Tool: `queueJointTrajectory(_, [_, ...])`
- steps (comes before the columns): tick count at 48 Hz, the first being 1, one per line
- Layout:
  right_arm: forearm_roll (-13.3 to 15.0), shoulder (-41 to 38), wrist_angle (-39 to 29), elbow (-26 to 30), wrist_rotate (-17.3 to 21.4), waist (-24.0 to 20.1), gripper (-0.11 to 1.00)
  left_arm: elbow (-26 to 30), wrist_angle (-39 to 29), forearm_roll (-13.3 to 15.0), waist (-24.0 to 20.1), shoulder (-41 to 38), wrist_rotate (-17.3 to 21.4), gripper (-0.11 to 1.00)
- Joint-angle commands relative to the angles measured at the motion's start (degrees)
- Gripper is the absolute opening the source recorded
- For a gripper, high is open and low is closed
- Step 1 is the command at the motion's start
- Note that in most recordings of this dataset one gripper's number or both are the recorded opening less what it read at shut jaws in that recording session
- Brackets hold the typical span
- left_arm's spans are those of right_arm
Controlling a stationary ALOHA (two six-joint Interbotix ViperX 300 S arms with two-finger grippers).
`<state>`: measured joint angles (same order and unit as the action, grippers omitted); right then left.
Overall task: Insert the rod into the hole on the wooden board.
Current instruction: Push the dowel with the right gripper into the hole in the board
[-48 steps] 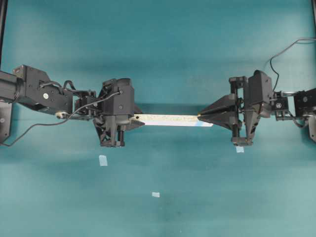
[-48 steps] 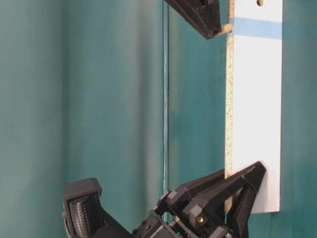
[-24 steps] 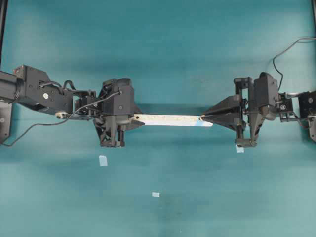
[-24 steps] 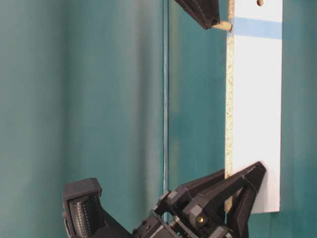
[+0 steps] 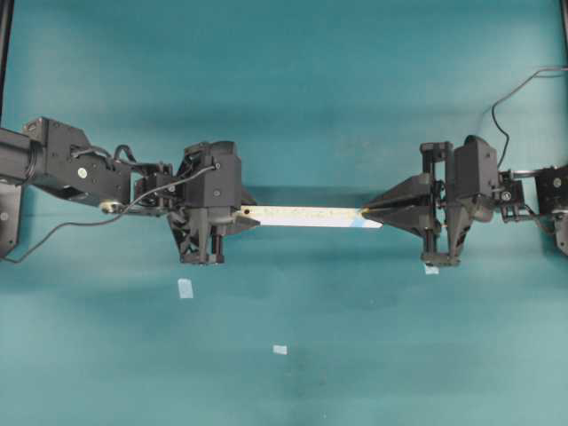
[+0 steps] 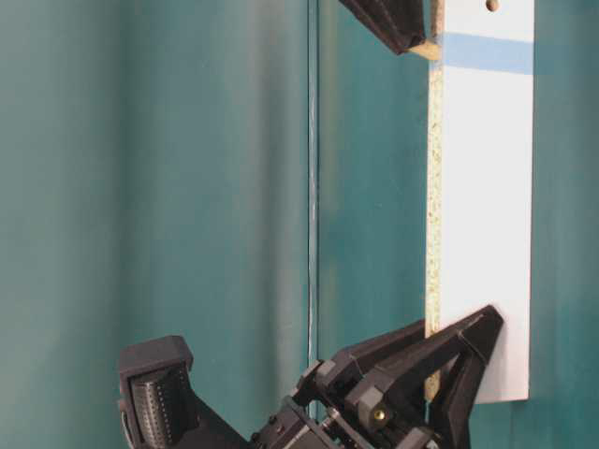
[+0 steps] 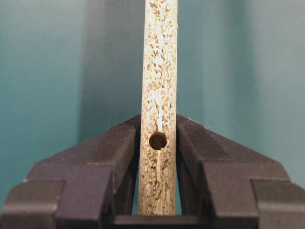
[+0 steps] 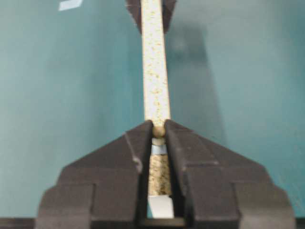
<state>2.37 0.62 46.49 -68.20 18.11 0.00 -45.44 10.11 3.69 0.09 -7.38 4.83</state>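
The wooden board (image 5: 306, 216) stands on its long edge on the teal table between both arms, its speckled narrow edge facing up. My left gripper (image 5: 247, 216) is shut on its plain end; in the left wrist view the fingers (image 7: 124, 143) clamp the strip beside a dark hole (image 7: 157, 140). My right gripper (image 5: 365, 213) is shut on the rod (image 8: 158, 129), a tiny cream peg at the fingertips. The rod (image 6: 427, 49) touches the board's speckled edge level with the blue mark (image 6: 487, 53). The hole on that edge is hidden behind the rod and fingers.
Pale-blue tape squares lie on the table (image 5: 185, 287), (image 5: 280, 350), (image 5: 431, 268). The board's white face has another small hole (image 6: 492, 5) above the blue stripe. A black post (image 5: 4, 53) stands at the left edge, and a cable (image 5: 515, 89) trails behind the right arm.
The right gripper's tips have drawn closer to the board's edge, and less of the rod shows between them and the edge. The left gripper and board have stayed still.
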Motion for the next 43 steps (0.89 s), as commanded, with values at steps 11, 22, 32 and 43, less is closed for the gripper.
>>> queueJointTrajectory(11, [0.1,0.7,-1.6,1.5,0.1,-0.3,0.11,0.3,-0.1,-0.2,0.2,0.9,-0.1,0.32])
queueJointTrajectory(22, [1.1,0.7,-4.3,2.4,0.0,-0.3,0.11,0.3,-0.1,-0.2,0.2,0.9,-0.1,0.32])
queueJointTrajectory(32, [1.6,0.7,-7.0,2.4,0.1,-0.3,0.11,0.3,-0.1,-0.2,0.2,0.9,-0.1,0.32])
queueJointTrajectory(43, [1.6,0.7,-9.0,2.4,0.3,-0.3,0.11,0.4,-0.1,-0.1,0.1,0.9,-0.1,0.32])
